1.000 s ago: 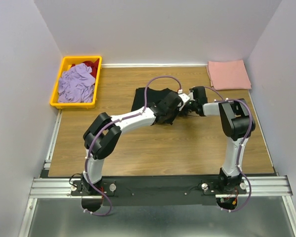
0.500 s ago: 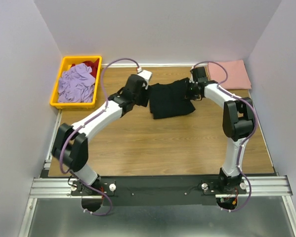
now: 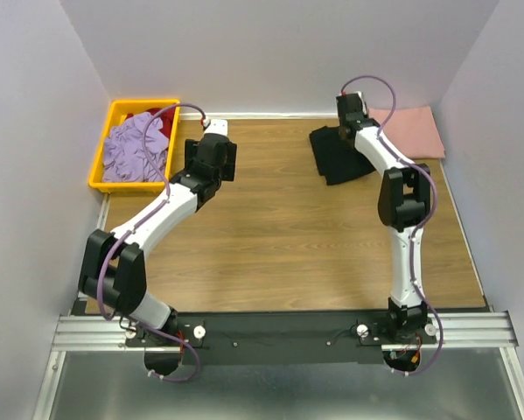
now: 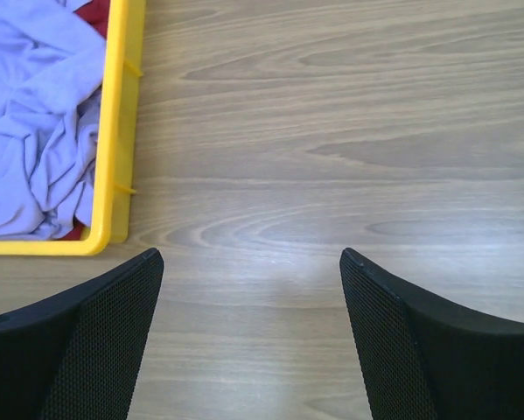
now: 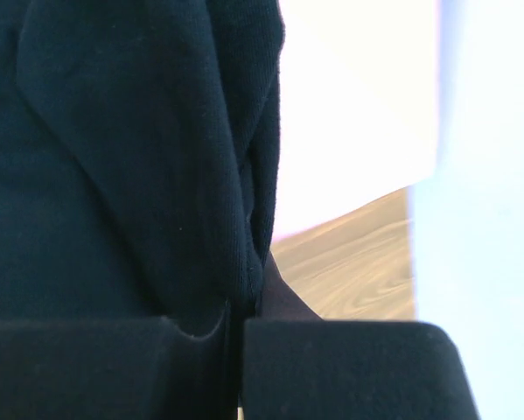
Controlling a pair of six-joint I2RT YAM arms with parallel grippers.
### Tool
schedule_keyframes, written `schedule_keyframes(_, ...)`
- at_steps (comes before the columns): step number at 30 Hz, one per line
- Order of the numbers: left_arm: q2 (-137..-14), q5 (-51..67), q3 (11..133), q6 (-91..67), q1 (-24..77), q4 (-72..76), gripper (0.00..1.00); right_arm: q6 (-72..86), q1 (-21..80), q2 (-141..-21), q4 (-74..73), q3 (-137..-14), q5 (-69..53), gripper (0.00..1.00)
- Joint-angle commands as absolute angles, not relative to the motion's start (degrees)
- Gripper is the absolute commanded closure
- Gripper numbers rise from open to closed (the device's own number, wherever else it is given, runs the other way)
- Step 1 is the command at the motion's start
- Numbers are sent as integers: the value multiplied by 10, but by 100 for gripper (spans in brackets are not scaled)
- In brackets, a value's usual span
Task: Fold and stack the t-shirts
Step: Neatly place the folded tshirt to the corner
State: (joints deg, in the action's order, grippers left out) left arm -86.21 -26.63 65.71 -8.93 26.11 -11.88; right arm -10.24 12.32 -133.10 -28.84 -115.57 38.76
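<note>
1. Step in hand: as judged, stacking. The black t-shirt (image 3: 338,156) is folded into a compact, slightly uneven bundle and is being brought to the salmon-pink t-shirt (image 3: 412,131).
2. Black t-shirt, location: far right part of the table (image 3: 270,236), just beside the pink one and not yet on it. You cannot tell whether the two touch, because the right arm covers the gap.
3. Salmon-pink t-shirt: a flat folded rectangle in the far right corner, against the walls.
4. Right gripper (image 5: 235,325): fingers pressed together on a fold of black cloth. The left half of the wrist view is filled by the fabric, with pale pink and a strip of wood beyond it.
5. Left gripper (image 4: 248,255): fingers spread with nothing between them, hovering over bare wood just beside the yellow bin (image 3: 129,185).
6. Next move, as judged: you carry the black bundle fully over the pink rectangle, lower it square to the edges, then release. Since only one fold is pinched, the loose layers may slide or open, so keep the travel low and slow.
7. After that, likely: the left arm is well placed for you to reach into the bin.
8. Bin contents: a crumpled lavender garment (image 3: 137,144) with a red garment (image 3: 161,115) showing behind it.
9. Surface: wood-grain tabletop, smooth and matte.
10. Room: plain pale walls (image 3: 279,52) on three sides, and a metal rail (image 3: 279,328) carrying both arm bases along the near edge.
</note>
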Motion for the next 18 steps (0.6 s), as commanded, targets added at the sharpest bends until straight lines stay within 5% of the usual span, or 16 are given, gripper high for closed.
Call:
schedule_keyframes(1, -897, -297, 677, -111, 256, -122, 12, -160, 103, -1379, -280, -1247, 518, 99)
schedule_keyframes(18, -962, -291, 686, -118, 256, -130, 13, -337, 56, -1417, -63, -1327, 549, 99)
